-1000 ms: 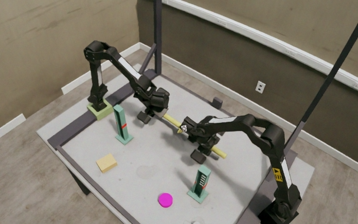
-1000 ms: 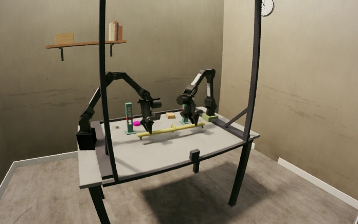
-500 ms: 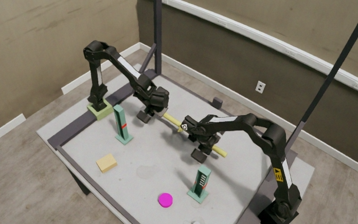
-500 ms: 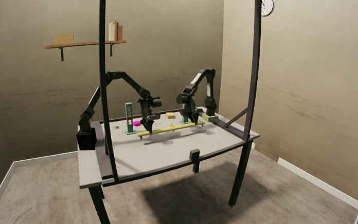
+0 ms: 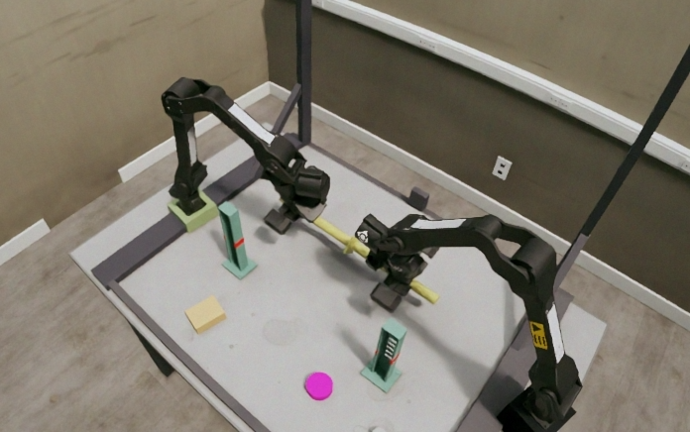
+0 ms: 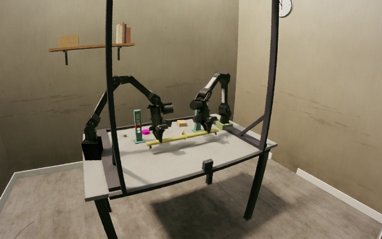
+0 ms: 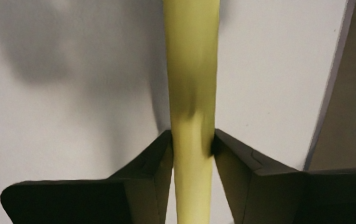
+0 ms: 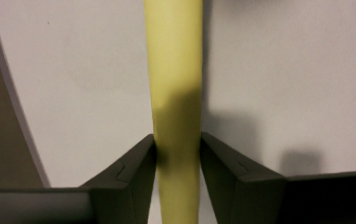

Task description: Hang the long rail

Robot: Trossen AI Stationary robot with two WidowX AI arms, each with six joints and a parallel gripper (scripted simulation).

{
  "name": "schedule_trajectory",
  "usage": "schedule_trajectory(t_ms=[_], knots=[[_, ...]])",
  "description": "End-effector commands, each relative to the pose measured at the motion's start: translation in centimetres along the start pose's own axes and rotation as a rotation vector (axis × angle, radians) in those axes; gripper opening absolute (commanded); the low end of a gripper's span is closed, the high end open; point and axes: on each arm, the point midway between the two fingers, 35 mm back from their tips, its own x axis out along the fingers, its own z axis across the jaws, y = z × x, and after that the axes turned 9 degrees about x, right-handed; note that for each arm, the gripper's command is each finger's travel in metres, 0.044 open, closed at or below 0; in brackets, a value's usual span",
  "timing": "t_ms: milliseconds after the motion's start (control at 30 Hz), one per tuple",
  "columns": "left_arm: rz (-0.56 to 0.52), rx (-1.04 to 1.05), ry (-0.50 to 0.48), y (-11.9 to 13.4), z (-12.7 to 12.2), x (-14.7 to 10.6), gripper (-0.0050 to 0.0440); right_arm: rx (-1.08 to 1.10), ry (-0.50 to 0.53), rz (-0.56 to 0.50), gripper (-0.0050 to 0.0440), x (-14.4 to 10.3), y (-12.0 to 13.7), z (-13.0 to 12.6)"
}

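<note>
We've got both black grippers (image 5: 300, 213) (image 5: 402, 275) (image 6: 159, 140) (image 6: 208, 131) (image 7: 193, 139) (image 8: 178, 141) clamped on the long yellow round rail (image 5: 333, 231) (image 6: 174, 138) (image 7: 192, 60) (image 8: 175, 60) — probably stiff, so gripping near both ends should curb tilt.

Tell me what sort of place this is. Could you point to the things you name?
It looks like a robot workshop or lab, though I can't be certain. Two black robot arms hold a yellow rail (image 5: 333, 230) (image 6: 172, 138) (image 7: 192, 65) (image 8: 175, 60) over a table framed by dark metal uprights (image 5: 303, 76) (image 6: 110, 70), within plain, scuffed walls (image 5: 127, 51) (image 6: 180, 56).
</note>
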Motion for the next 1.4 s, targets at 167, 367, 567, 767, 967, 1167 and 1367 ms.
schedule_trajectory(t_ms=[167,367,567,767,967,1167,1367], knots=[[-0.021,0.012,-0.134,-0.8,-1.7,-1.9,-0.0050,-0.004,0.121,-0.039,-0.0050,-0.9,0.0,1.1],[-0.011,0.010,-0.206,-0.8,-2.0,-1.8,-0.0050,-0.003,0.180,-0.049,-0.0050,-0.9,0.0,1.3],[0.002,0.006,-0.293,-0.8,-2.3,-1.7,-0.0050,-0.003,0.264,-0.063,-0.0050,-0.9,0.0,1.6],[0.011,0.004,-0.360,-0.8,-2.5,-1.7,-0.0050,-0.002,0.347,-0.076,-0.0050,-0.8,0.0,1.8],[0.023,0.001,-0.440,-0.8,-2.8,-1.6,-0.0050,-0.001,0.427,-0.089,-0.0050,-0.8,0.0,2.0],[0.033,-0.001,-0.507,-0.8,-3.0,-1.4,-0.0050,0.000,0.492,-0.099,-0.0050,-0.7,0.1,2.2],[0.035,-0.002,-0.524,-0.8,-3.1,-1.4,-0.0050,0.001,0.505,-0.101,-0.0050,-0.7,0.1,2.2]])
